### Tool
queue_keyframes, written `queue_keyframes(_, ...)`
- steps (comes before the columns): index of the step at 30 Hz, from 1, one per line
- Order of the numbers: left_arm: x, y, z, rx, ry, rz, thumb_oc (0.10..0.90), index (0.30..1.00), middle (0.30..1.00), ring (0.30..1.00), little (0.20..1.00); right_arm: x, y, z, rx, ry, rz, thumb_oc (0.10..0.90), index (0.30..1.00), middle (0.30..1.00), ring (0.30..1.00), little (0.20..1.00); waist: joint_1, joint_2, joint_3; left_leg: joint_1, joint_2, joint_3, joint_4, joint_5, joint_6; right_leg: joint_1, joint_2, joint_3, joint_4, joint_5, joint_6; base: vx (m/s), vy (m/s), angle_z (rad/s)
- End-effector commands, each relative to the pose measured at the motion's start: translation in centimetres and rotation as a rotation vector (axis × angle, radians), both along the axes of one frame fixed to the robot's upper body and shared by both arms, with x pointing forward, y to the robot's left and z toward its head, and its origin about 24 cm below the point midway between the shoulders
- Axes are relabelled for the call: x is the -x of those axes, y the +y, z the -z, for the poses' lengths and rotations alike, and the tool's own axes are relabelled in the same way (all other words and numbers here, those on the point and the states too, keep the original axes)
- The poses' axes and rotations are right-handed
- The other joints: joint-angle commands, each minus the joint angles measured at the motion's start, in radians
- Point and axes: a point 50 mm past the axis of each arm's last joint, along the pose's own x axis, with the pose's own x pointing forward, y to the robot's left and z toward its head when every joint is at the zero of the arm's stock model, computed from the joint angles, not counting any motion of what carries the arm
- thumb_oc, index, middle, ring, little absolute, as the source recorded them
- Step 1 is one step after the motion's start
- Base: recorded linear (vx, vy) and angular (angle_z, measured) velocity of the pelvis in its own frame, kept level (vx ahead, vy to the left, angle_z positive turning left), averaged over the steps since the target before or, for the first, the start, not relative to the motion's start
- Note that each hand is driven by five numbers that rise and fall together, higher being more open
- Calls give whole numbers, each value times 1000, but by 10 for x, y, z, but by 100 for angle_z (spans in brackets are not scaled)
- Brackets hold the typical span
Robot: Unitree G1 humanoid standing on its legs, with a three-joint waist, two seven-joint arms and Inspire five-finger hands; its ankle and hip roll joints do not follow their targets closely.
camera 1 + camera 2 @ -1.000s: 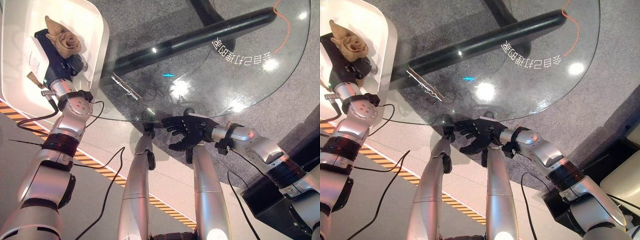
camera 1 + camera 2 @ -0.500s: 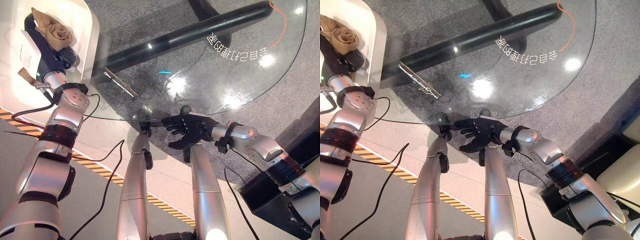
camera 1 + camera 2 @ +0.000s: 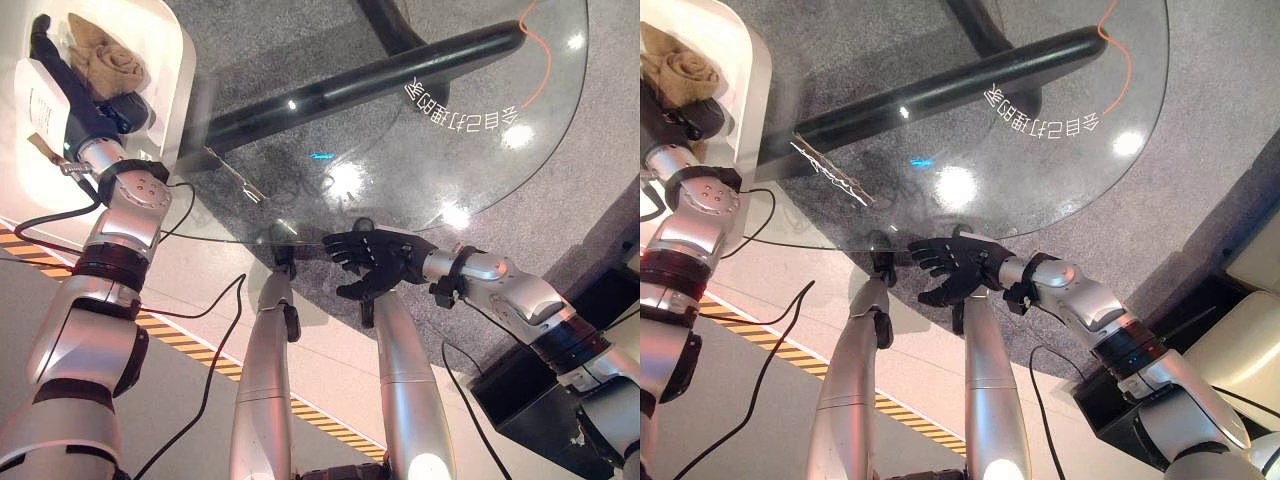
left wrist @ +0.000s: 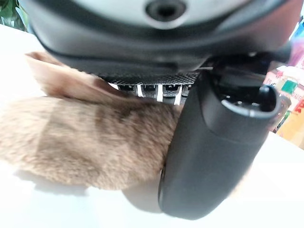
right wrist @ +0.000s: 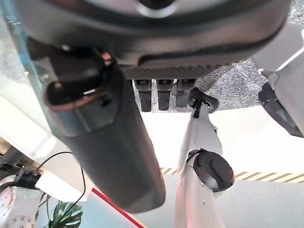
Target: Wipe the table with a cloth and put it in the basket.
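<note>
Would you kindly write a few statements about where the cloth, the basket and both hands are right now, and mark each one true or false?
1. The brown cloth lies inside the white basket. True.
2. The left hand is over the glass table. False: it is over the basket, at the cloth.
3. The right hand holds the cloth. False: it holds nothing, with its fingers spread at the table's near edge.
4. In the left wrist view, the cloth rests on a white surface against the left hand's thumb. True.
5. The cloth is spread flat on the glass. False: it sits bunched up in the basket.
</note>
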Motion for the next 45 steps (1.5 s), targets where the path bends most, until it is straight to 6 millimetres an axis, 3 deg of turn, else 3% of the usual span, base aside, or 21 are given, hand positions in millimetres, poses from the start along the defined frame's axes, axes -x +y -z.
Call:
queue_keyframes(1,22,31,-18,-101,-94,-66,800,900,900,900,900,24,20,12,-111,14,-115,800,900,900,900,900,31,8,-23,65,-83,-9,9,-57,-16,74,58,17,-117,39,39,-28,-92,3)
queue_keyframes(10,41,27,73,-44,99,94,800,900,900,900,900,41,16,29,-145,-6,-114,800,900,900,900,900,71,22,-23,196,-110,-47,-54,-55,-7,211,51,-18,-161,29,37,-49,-86,3)
queue_keyframes(21,60,30,138,162,264,196,800,900,900,900,900,42,7,42,-193,17,-55,800,900,900,900,900,91,19,-23,408,-105,-73,-124,-49,-17,424,41,-50,-216,14,35,-53,-86,5)
queue_keyframes(25,75,16,186,309,365,300,800,900,900,900,900,42,-10,68,-121,27,117,800,900,900,900,900,98,24,-23,533,-98,-84,-183,-37,-24,551,33,-62,-260,13,41,-61,-95,2)
queue_keyframes(27,94,1,220,366,435,347,800,900,900,900,900,51,-24,92,-164,122,202,800,900,900,900,900,103,25,-26,624,-94,-90,-224,-35,-24,645,28,-65,-290,11,42,-20,-95,1)
queue_keyframes(28,97,0,224,380,447,359,800,900,900,900,900,53,-26,95,-170,137,225,800,900,900,900,900,104,25,-30,633,-94,-90,-230,-35,-24,654,28,-66,-294,10,43,9,-101,3)
queue_keyframes(29,104,-6,237,407,482,385,800,900,900,900,900,58,-32,108,-163,164,275,800,900,900,900,900,105,24,-47,654,-92,-92,-244,-36,-24,679,26,-67,-305,8,43,44,-132,7)
queue_keyframes(30,119,-25,263,457,562,445,800,900,900,900,900,71,-41,134,-137,225,367,800,900,900,900,900,109,23,-89,703,-88,-95,-281,-39,-21,734,21,-73,-336,5,44,56,-153,9)
queue_keyframes(36,160,-56,317,650,795,537,800,900,900,900,900,113,-51,195,-137,439,638,800,900,900,900,900,108,12,-199,827,-71,-106,-340,-50,-20,879,23,-88,-407,5,42,70,-131,7)
queue_keyframes(37,162,-56,318,658,804,538,800,900,900,900,900,114,-52,197,-137,447,647,800,900,900,900,900,108,12,-202,831,-70,-106,-341,-51,-20,883,24,-89,-409,5,42,119,-143,10)
queue_keyframes(38,176,-65,335,700,880,538,800,900,900,900,900,127,-55,213,-152,526,706,800,900,900,900,900,109,8,-238,866,-63,-104,-351,-55,-17,923,28,-92,-424,5,41,127,-140,10)
queue_keyframes(45,220,-85,380,839,1120,471,800,900,900,900,900,174,-57,260,-112,760,850,800,900,900,900,900,109,0,-348,980,-39,-93,-388,-73,-12,1038,47,-80,-475,5,41,107,-125,-2)
